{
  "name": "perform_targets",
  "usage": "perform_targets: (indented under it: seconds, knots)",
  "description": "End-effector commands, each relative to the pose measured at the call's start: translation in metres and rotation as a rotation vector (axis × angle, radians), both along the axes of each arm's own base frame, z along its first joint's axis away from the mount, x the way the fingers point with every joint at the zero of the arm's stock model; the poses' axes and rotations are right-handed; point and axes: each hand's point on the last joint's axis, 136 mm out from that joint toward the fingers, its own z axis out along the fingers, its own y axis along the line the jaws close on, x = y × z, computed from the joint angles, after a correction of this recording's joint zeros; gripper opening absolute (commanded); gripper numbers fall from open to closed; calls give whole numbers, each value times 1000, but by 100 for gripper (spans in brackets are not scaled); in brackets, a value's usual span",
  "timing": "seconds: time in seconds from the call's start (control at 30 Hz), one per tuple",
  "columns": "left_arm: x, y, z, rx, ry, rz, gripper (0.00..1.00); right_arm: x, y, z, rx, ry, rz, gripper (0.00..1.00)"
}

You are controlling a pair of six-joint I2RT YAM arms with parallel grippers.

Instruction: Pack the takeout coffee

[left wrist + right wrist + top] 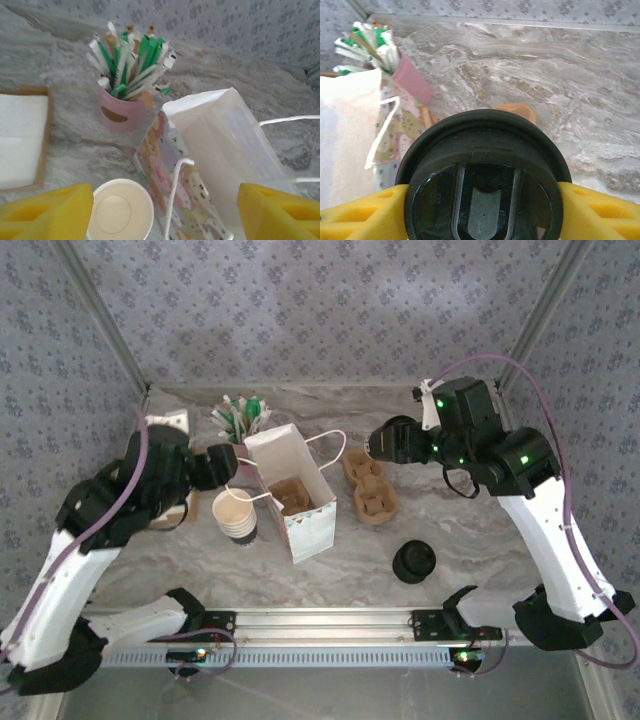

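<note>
My right gripper [482, 200] is shut on a round black lid [482, 175], its yellow fingers [365, 212] pressed against both sides. The lid hides whatever cup of the takeout coffee is under it. In the top view that gripper [385, 443] hangs above the table, right of the white paper bag [290, 490]. My left gripper [165, 212] is open, its yellow fingers [50, 210] spread wide above the bag's patterned side [165, 180] and its string handle. From above, the left gripper [225, 470] sits at the bag's left edge.
A stack of nested white cups [237, 512] [120, 210] stands left of the bag. A pink cup of green-and-white sticks [238, 420] [125, 100] is behind it. Brown cup carriers [370, 485] lie right of the bag, black lids [413, 561] nearer the front, napkins [20, 140] far left.
</note>
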Motion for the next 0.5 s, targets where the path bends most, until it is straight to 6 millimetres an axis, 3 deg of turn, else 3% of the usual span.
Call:
perform_targets:
  seconds: [0.0,0.23,0.47]
  knots:
    - [17,-34,10,-93,43,-169,77,-16,9,18,6,-43,78,70]
    - [68,-49,16,-203,91,-231,77,-34,30,41,50,-97,192,70]
    - [98,-56,11,-249,111,-270,77,-46,47,57,70,-147,271,70]
